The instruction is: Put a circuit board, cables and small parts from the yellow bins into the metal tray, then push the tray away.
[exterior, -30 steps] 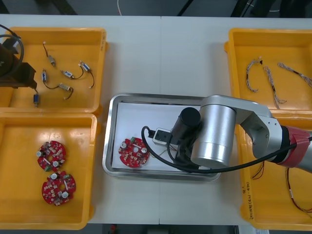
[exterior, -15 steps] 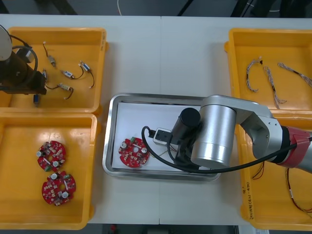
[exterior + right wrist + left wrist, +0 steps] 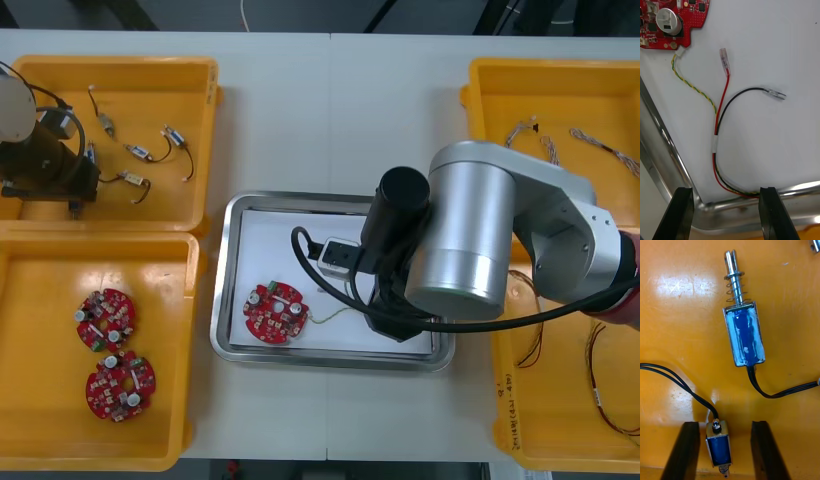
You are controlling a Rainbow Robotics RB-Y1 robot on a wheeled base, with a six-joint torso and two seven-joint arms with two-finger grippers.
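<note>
My left gripper (image 3: 725, 425) is low in the far left yellow bin (image 3: 150, 65). Its fingers stand either side of a small metal part (image 3: 718, 448) with a blue body and a black lead, with a gap on both sides. A larger small metal part (image 3: 745, 335) lies just beyond. My right gripper (image 3: 726, 191) hangs open over the metal tray's right rim. A red and yellow cable (image 3: 720, 112) lies loose on the tray's white inside, next to a round red circuit board (image 3: 274, 311). In the front view the right arm (image 3: 470, 245) covers the tray's right half.
Two more circuit boards (image 3: 105, 320) lie in the near left bin (image 3: 30, 440). Twisted cables (image 3: 540, 150) sit in the far right bin (image 3: 480, 75), and red and yellow cables (image 3: 600, 390) in the near right one. Several small metal parts (image 3: 150, 152) remain around my left gripper.
My right gripper opened, left the red and yellow cable in the tray, then rose. My left arm shifted right in the bin, and its fingers narrowed around a small part.
</note>
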